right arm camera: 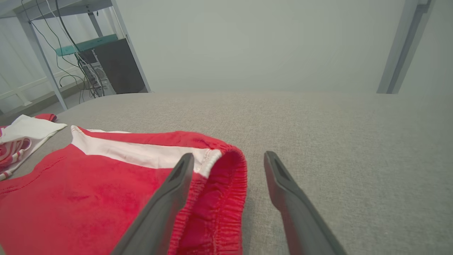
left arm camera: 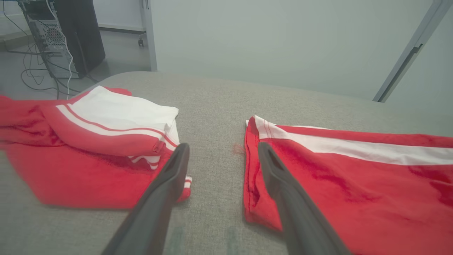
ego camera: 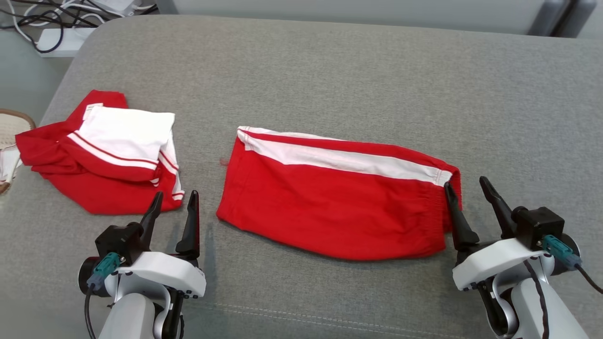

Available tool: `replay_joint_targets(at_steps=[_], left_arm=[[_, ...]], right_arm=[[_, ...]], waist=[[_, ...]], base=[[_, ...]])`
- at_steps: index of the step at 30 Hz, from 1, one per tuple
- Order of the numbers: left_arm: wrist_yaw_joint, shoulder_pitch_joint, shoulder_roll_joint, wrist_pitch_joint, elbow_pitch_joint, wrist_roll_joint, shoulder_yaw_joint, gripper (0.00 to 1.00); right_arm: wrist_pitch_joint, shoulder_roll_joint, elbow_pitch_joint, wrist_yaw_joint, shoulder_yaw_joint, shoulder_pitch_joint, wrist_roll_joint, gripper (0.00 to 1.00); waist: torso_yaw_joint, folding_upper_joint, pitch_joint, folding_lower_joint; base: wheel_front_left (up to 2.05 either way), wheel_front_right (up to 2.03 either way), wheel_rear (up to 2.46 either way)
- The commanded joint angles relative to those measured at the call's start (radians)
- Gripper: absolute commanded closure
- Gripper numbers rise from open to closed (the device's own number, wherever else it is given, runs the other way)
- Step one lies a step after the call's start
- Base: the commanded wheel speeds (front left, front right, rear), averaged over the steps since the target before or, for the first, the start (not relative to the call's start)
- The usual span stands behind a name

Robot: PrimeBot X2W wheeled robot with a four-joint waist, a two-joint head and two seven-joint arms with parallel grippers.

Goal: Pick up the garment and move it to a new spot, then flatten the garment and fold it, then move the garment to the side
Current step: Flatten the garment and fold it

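Garment (ego camera: 334, 207) being flanked, centre frame.
Left pincer (ego camera: 175, 195) and right pincer (ego camera: 465, 183) being held apart at its ends, likely before sliding it aside.

No legible text, brand, number or sign found. Red fabric garment with white stripe (ego camera: 339, 207), lying on the grey upholstered surface (ego camera: 330, 70): no readable marking. Crumpled red-and-white garment (ego camera: 118, 188) to its left: small white patch (ego camera: 93, 109) near the top edge, nothing readable on it.
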Motion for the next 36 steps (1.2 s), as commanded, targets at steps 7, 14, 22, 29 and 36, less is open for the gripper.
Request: replay_joint_targets(at_steps=[7,14,22,29,36], left_arm=[[0.002,0.005,0.010,-0.005,-0.072,0.012,0.024,0.00],[0.004,0.003,0.010,-0.005,-0.080,0.007,0.016,0.00],[0.002,-0.001,0.010,-0.005,-0.087,0.007,0.004,0.00],[0.002,0.009,0.010,-0.005,-0.088,0.005,0.007,0.00],[0.001,0.021,0.010,-0.005,-0.103,0.019,0.014,0.00]], right_arm=[[-0.010,0.034,0.210,0.004,-0.050,-0.070,0.001,0.00],[-0.007,0.038,0.311,0.004,0.016,-0.097,0.142,0.00],[0.028,0.034,0.350,0.004,0.156,-0.135,0.389,0.00],[0.008,-0.005,0.355,0.004,0.190,-0.156,0.471,1.00],[-0.007,-0.060,0.348,0.004,0.153,-0.151,0.510,1.00]], waist=[[0.066,0.0000,0.025,-0.0001],[0.081,0.0000,0.031,-0.0001],[0.112,0.0000,0.039,-0.0001],[0.114,0.0000,0.033,-0.0001],[0.079,0.0000,0.010,-0.0001]], base=[[0.00,0.00,0.00],[0.00,0.00,0.00],[0.00,0.00,0.00],[0.00,0.00,0.00],[0.00,0.00,0.00]])
